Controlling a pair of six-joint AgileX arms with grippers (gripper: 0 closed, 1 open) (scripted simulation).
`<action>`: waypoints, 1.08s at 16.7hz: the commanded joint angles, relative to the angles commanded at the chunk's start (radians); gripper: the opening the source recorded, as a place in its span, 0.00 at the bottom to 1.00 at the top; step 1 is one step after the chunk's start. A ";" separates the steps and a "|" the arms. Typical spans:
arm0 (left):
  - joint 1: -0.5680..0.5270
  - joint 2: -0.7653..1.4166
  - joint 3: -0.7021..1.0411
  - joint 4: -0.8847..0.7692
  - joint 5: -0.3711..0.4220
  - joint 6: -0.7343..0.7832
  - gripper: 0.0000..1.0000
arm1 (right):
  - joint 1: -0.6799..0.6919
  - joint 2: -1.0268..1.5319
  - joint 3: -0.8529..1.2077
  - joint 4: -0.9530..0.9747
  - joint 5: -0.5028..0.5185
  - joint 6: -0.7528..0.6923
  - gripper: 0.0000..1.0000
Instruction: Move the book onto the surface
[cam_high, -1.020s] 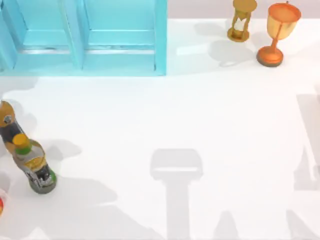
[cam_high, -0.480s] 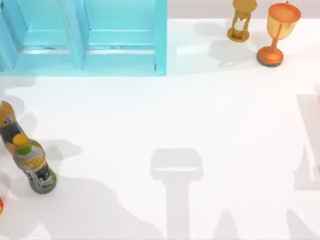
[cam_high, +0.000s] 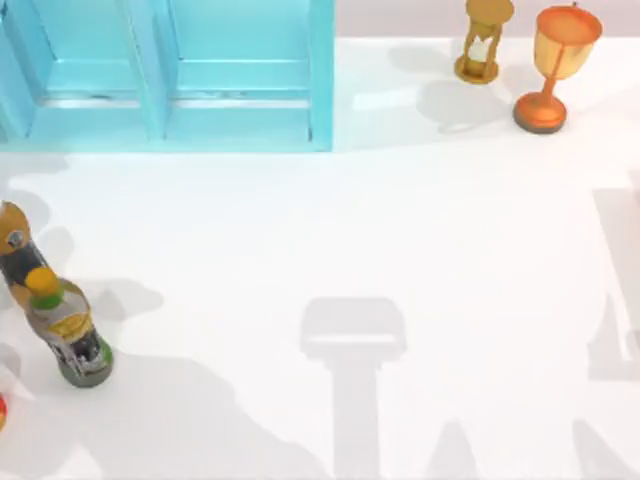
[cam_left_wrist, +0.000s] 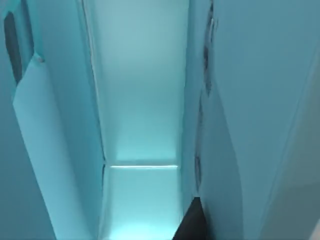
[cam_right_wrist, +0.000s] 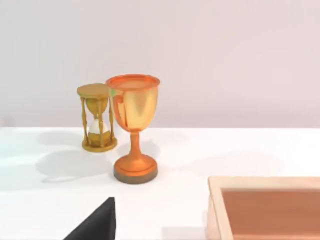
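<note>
At 11 o'clock on the table (cam_high: 400, 250), the cabinet (cam_high: 170, 80) contains the book (cam_left_wrist: 50, 150), so the task is judged barely begun. No book lies on the table yet; grasp, withdrawal and placement are left to do. The left gripper (cam_left_wrist: 192, 227) is inside a cabinet bay near the book; its opening and load cannot be determined. The book stands on edge, pale blue, with a red mark at one corner. The right gripper (cam_right_wrist: 95, 225) is parked facing the goblet (cam_right_wrist: 133, 125) at 1 o'clock; its opening likewise cannot be determined.
</note>
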 joint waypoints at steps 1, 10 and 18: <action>0.000 0.000 0.000 0.000 0.000 0.000 0.10 | 0.000 0.000 0.000 0.000 0.000 0.000 1.00; 0.000 0.000 0.000 0.000 0.000 0.000 0.00 | 0.000 0.000 0.000 0.000 0.000 0.000 1.00; 0.086 -0.218 -0.079 -0.158 0.074 0.048 0.00 | 0.000 0.000 0.000 0.000 0.000 0.000 1.00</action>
